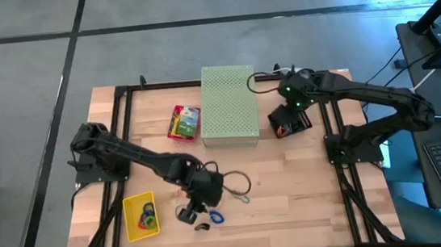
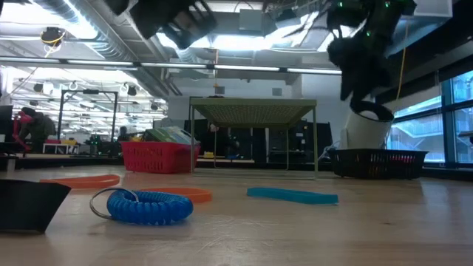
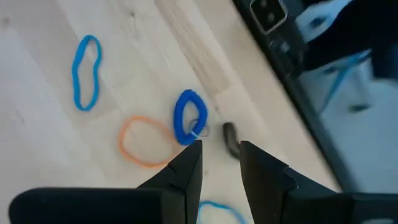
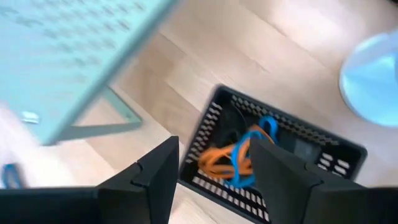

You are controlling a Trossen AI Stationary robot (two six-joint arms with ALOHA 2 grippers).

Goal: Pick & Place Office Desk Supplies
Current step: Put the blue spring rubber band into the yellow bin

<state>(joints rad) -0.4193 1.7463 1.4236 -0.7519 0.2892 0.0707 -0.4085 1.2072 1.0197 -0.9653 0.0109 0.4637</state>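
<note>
No legible writing; the yellow-and-green card box (image 1: pixel 183 122) label seems blurred.

arms (image 1: pixel 138 156): dark, jointed | right arm (image 1: pixel 380 100): green light, possibly LED

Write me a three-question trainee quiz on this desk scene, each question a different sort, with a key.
1. True or false: the black basket under the right hand holds orange and blue rubber bands.
2. Multiple choice: what lies on the table just ahead of the left hand?
A. a blue coiled band
B. a stapler
C. a red cup
3. Fill in: the yellow tray near the table's front sits on the ___ arm's side.

Key: 1 true; 2 A; 3 left.
</note>
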